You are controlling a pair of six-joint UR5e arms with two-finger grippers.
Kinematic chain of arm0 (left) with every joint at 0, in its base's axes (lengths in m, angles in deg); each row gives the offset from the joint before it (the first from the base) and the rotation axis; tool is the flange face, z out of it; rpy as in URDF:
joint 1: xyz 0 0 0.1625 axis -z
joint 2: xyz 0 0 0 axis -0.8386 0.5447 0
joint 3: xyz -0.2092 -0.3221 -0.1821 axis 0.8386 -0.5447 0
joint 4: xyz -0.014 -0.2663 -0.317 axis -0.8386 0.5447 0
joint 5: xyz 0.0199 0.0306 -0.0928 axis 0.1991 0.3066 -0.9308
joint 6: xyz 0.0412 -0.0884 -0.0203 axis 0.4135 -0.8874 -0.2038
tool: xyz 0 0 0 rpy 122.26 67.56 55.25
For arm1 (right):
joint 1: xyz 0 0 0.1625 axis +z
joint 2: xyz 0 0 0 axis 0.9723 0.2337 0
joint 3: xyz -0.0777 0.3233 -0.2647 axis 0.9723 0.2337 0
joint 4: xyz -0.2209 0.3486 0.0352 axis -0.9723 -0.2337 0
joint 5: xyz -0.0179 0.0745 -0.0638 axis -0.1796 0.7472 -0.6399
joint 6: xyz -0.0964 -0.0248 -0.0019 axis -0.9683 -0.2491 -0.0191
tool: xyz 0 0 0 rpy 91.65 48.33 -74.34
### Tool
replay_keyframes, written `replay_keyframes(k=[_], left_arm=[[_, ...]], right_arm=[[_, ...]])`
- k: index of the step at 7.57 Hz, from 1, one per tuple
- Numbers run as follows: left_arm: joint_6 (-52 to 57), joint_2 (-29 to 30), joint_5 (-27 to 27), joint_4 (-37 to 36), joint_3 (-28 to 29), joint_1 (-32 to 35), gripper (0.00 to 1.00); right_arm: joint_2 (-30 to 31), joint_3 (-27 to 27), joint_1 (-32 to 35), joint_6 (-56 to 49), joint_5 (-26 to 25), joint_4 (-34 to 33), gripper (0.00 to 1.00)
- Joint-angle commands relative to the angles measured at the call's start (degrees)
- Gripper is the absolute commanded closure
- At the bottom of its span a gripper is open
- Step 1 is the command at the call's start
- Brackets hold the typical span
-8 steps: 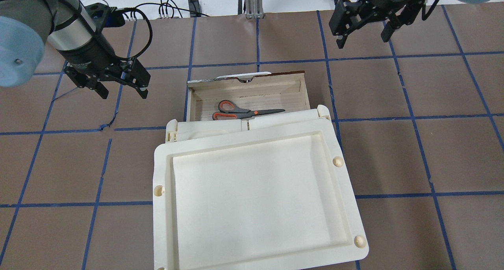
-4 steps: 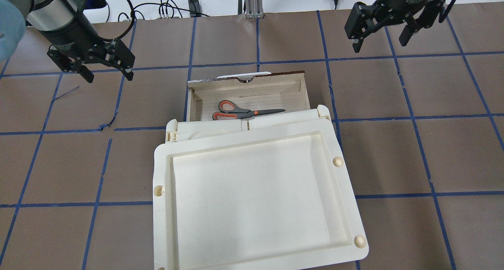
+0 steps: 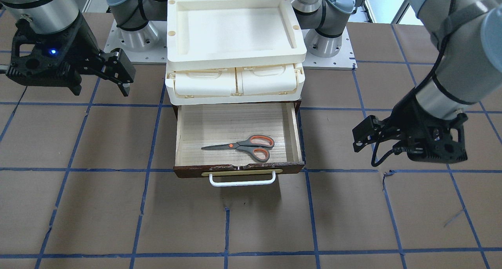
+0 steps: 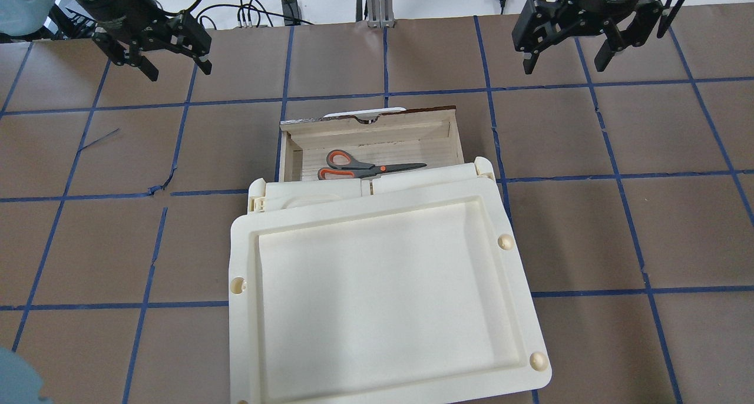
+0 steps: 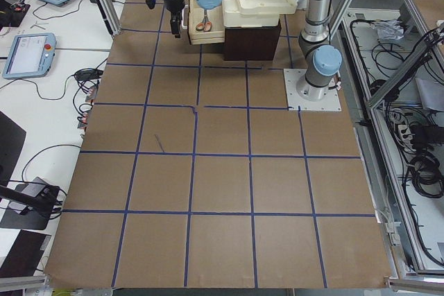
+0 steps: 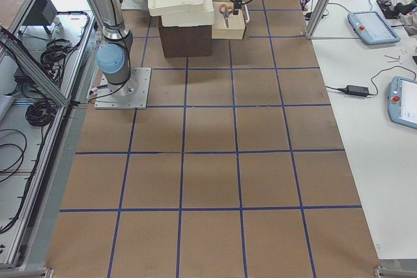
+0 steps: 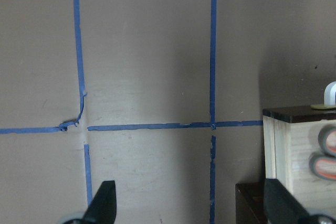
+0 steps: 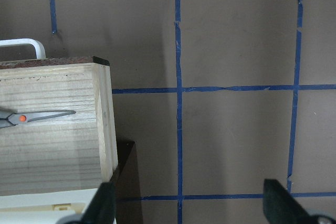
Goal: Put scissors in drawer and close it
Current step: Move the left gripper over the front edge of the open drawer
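The scissors (image 4: 366, 167) lie flat inside the open drawer (image 4: 377, 134), handles toward the robot's left. The left end effector (image 4: 177, 69) and right end effector (image 4: 564, 63) hang over the table (image 4: 589, 227), well apart from the drawer, fingers spread, empty.

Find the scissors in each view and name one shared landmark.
Front-facing: scissors centre, in drawer.
Overhead: scissors upper centre.
Exterior left: scissors top, left of centre.
Exterior right: scissors top centre.
Left wrist: scissors handles at right edge.
Right wrist: scissors blades at left edge.
Landmark: the open drawer holding them.
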Motion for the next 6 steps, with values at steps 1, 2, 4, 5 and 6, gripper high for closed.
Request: replay_keyframes(k=[1,2,4,5,6], left_arm=[[-0.1,4.5,-2.2,-4.5,0.2,1.0,0.00],[-0.5,5.7,-2.3,-6.0,0.2,2.3,0.00],[-2.6,9.7,-2.3,-10.5,0.2,4.5,0.00],[-3.0,11.1,-2.4,-12.1,0.1,5.0,0.00],[-2.5,11.4,-2.4,-12.2,-0.6,5.3,0.00]], right_arm=[[0.8,-0.4,-0.3,-0.7,0.1,-0.1,0.00],[0.9,-0.7,-0.4,-0.8,0.0,0.0,0.00],[1.3,-1.5,-0.4,-0.9,0.9,-0.2,0.00],[1.3,-2.4,-0.5,-0.8,0.9,-0.2,0.00],[1.4,-2.6,-0.6,-0.8,0.8,-0.2,0.00]])
